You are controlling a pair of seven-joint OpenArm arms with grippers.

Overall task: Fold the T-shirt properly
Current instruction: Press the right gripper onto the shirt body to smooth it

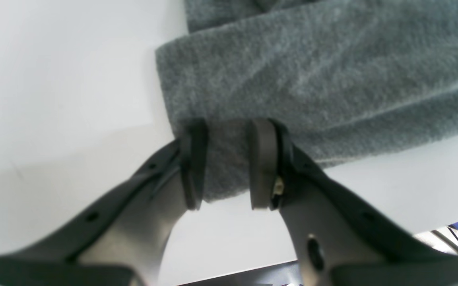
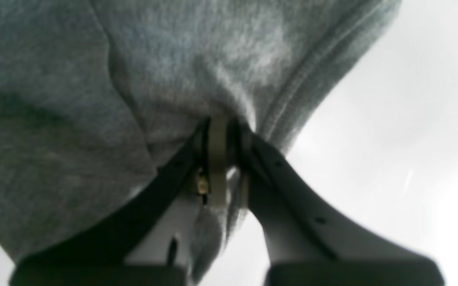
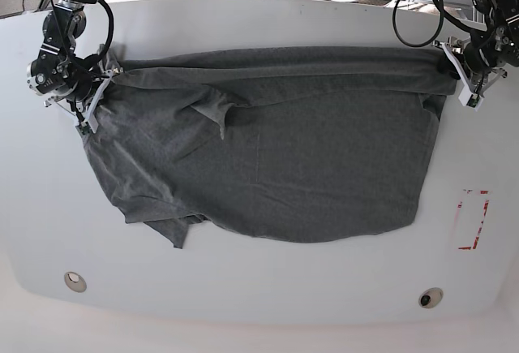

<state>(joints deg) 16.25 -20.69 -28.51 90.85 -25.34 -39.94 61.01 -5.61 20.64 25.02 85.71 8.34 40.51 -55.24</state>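
Seen from the base view, going left to right. At about nine o'clock of the table (image 3: 259,304), the right gripper (image 3: 104,79), pinched tight on the T-shirt (image 3: 276,166) at its left top corner. In the right wrist view, the same right gripper (image 2: 229,159) squeezed narrow, with grey cloth bunched between the pads (image 2: 217,159) and a stitched hem running up toward one o'clock. Spread across the middle of the white table, the dark grey T-shirt, lying mostly flat, with its top edge rolled into a long fold from one gripper to the other. A sleeve flopped over near eleven o'clock of the cloth, and a rumpled corner hanging down near seven o'clock. Over at about three o'clock of the table, the left gripper (image 3: 459,77), right at the shirt's top right corner. In the left wrist view, the left gripper (image 1: 225,165) held partly apart, with a folded edge of the T-shirt (image 1: 324,79) sitting between the two pads (image 1: 261,163); squeezing the cloth or just around it, cannot tell. Near four o'clock, a red square outline (image 3: 472,219) marked on the table, apart from the shirt.
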